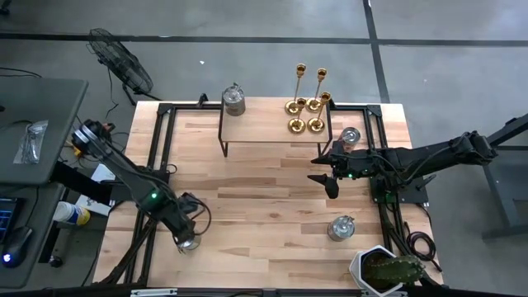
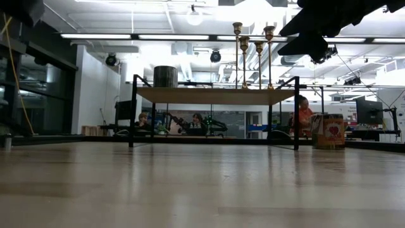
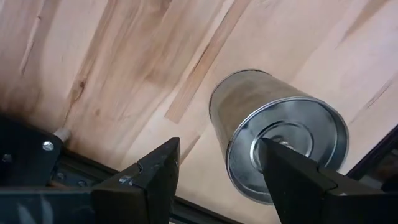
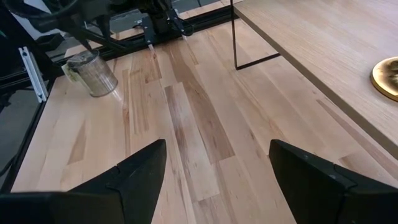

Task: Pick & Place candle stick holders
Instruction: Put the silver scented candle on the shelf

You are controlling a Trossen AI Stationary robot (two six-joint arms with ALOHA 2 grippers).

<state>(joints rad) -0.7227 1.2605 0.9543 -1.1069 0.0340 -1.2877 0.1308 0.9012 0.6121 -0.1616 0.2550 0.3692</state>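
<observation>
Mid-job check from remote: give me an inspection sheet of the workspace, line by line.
Surface: wooden table, with a raised shelf at the far edge.
Job's things: four gold candle stick holders upright on the shelf's right end.
Clutter: metal jars on the table, another on the shelf; potted plant.
Grippers: left gripper part open, above a jar; right gripper open, empty.
Cables: black cable at the right edge.
Surroundings: fan; people seated beyond.

Both arms are dark, jointed and slim, with black cables trailing along their links. A small green light glows on the left arm [image 1: 153, 196] and another on the right arm [image 1: 351, 174]. The fingers [image 3: 155, 177] are matte black wedges; a silver screw [image 3: 48, 146] sits on the left mount.
</observation>
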